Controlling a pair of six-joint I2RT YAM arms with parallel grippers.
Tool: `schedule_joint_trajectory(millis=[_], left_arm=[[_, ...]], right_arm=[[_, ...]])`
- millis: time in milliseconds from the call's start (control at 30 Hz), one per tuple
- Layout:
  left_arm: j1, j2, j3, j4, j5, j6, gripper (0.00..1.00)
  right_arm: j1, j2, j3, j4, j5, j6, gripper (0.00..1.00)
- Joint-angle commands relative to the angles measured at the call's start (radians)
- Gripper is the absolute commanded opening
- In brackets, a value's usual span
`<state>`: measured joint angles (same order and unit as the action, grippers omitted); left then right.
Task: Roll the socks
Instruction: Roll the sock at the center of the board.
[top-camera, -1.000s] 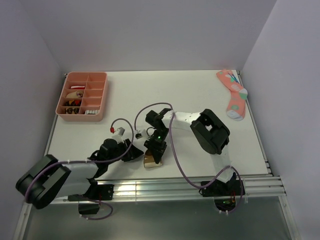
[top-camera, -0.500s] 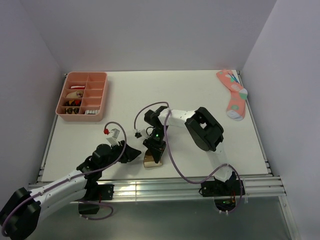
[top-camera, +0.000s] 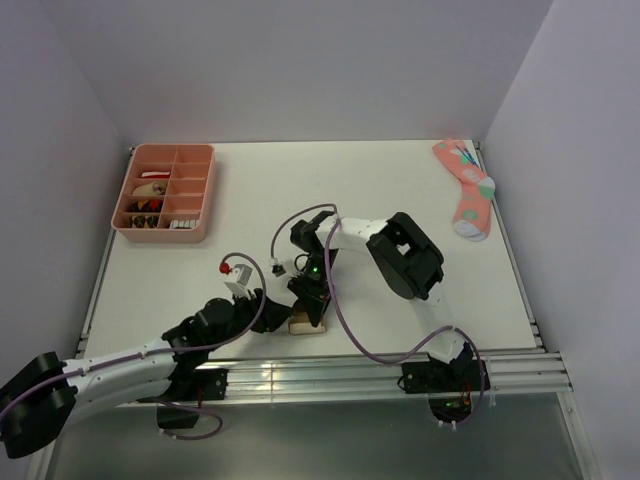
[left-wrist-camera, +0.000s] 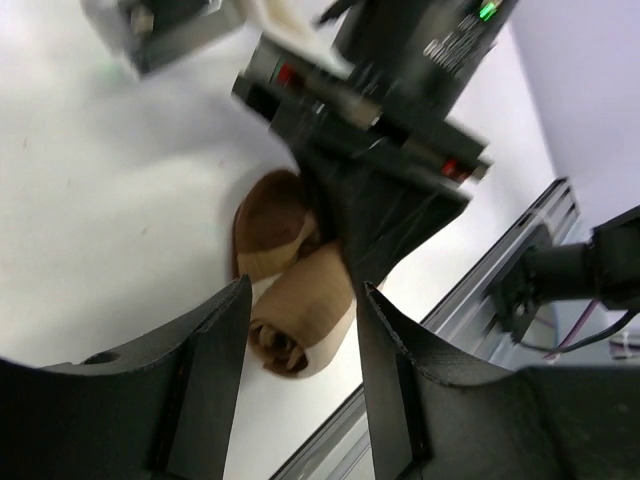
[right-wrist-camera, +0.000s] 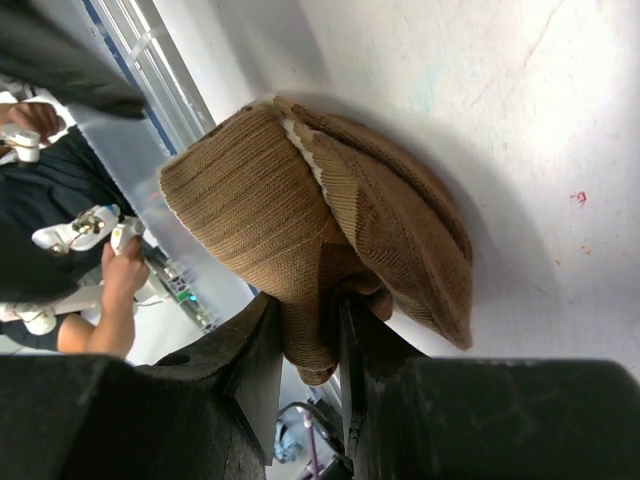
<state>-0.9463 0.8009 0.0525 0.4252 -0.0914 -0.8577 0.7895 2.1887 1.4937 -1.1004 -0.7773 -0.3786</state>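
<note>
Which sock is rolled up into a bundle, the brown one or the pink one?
The brown-and-tan sock, pinched in the right tool at the front, is rolled into a bundle. The pink dotted sock lies flat at the far right corner.

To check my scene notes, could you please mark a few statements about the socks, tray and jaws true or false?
The right jaws are pinched on the rolled brown-and-tan striped fabric sock. True.
The left jaws are shut on that sock. False: they stand apart, the sock just ahead.
The pink dotted fabric sock lies in the pink plastic compartment tray. False: it lies on the white table at far right, the tray far left.
The brown sock sits near the table's front edge. True.
</note>
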Motion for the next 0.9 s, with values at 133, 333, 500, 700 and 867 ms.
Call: schedule_joint_trajectory(millis=[133, 333, 500, 700, 867], left_arm=[[-0.009, 0.047, -0.037, 0.109, -0.030, 0.039, 0.57], [-0.043, 0.089, -0.049, 0.214, -0.039, 0.068, 0.56], [-0.062, 0.122, -0.080, 0.300, -0.024, 0.089, 0.56], [-0.095, 0.198, -0.086, 0.351, -0.077, 0.072, 0.56], [-0.114, 0.236, -0.095, 0.386, -0.113, 0.065, 0.57]], right_arm=[[-0.006, 0.112, -0.059, 0.103, 0.358, -0.074, 0.19], [-0.007, 0.111, -0.069, 0.106, 0.358, -0.077, 0.21], [-0.007, 0.118, -0.056, 0.096, 0.342, -0.075, 0.22], [-0.015, 0.132, -0.030, 0.073, 0.340, -0.074, 0.23], [-0.018, 0.146, -0.026, 0.062, 0.342, -0.074, 0.24]])
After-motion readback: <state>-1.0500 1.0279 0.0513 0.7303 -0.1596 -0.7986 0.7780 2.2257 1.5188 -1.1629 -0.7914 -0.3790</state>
